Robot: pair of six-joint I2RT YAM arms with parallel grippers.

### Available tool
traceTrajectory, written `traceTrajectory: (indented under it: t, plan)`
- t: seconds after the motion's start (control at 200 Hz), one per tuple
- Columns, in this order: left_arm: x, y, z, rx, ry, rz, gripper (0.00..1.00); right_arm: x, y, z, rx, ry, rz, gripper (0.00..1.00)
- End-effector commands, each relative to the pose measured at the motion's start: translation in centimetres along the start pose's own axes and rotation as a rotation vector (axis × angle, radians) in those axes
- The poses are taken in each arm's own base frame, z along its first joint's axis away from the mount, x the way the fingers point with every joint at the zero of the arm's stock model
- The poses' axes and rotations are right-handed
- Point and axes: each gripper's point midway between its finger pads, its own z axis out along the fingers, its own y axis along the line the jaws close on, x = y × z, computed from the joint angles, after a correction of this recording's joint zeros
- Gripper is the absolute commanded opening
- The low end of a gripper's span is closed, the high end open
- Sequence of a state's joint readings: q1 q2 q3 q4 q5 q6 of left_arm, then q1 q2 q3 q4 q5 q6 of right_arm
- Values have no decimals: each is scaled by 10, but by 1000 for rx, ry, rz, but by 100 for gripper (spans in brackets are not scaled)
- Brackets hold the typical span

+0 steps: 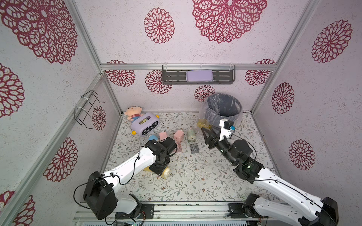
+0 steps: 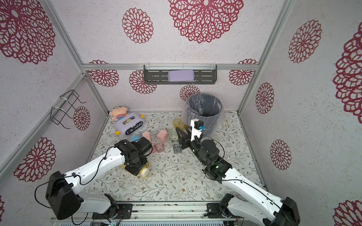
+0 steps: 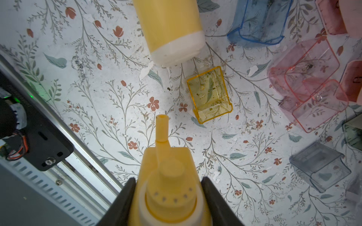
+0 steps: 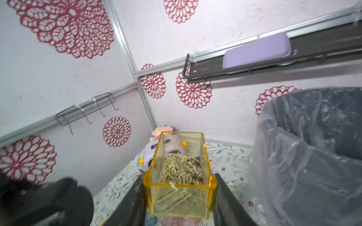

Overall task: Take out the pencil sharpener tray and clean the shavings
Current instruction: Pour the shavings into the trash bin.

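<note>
As things stand, tray (image 4: 180,176): pulled free, heaped with shavings (image 4: 182,168), right of centre in the top left view, beside the bin (image 1: 223,105), not over its mouth.
Right gripper (image 4: 179,195): clamped on the tray.
Left gripper (image 3: 168,187): clamped on the yellow sharpener (image 3: 166,156), lower centre-left in a top view.
Remaining: probably tipping the shavings into the bin.
Writing: "I'M HERE" on the purple box (image 1: 150,128).

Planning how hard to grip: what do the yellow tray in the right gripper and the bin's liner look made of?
Yellow tray: probably rigid tinted transparent plastic, glossy; shavings show through its walls.
Bin liner: seemingly thin clear plastic film, wrinkled and shiny with glare streaks.
</note>
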State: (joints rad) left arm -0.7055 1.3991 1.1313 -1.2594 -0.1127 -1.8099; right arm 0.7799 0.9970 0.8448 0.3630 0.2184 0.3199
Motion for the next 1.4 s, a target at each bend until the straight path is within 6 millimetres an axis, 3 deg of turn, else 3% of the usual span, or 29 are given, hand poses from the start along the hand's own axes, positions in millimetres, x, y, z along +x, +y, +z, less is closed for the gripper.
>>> traceTrajectory:
  t: [0.0, 0.19, 0.39, 0.515, 0.685, 0.986, 1.261, 1.396]
  plan:
    - [3, -4, 6, 20, -26, 3, 24, -29, -30, 13, 133, -3, 138, 41]
    - [7, -5, 16, 21, -35, 22, 24, -59, -76, 38, 289, -14, 423, 36]
    - [8, -5, 21, 17, -46, 32, 24, -68, -127, 49, 348, -71, 885, 34]
    - [8, -6, 22, 24, -47, 35, 24, -69, -148, 51, 368, -133, 1137, 34]
    - [6, -5, 21, 27, -56, 27, 24, -68, -154, 68, 356, -190, 1423, 31]
    - [5, 1, 25, 15, -58, 2, 24, -66, -165, 83, 388, -288, 1686, 30]
    - [5, 0, 26, 13, -55, 2, 24, -67, -166, 85, 359, -323, 1775, 29]
    - [6, 0, 27, 11, -50, 0, 24, -58, -169, 82, 375, -320, 1774, 29]
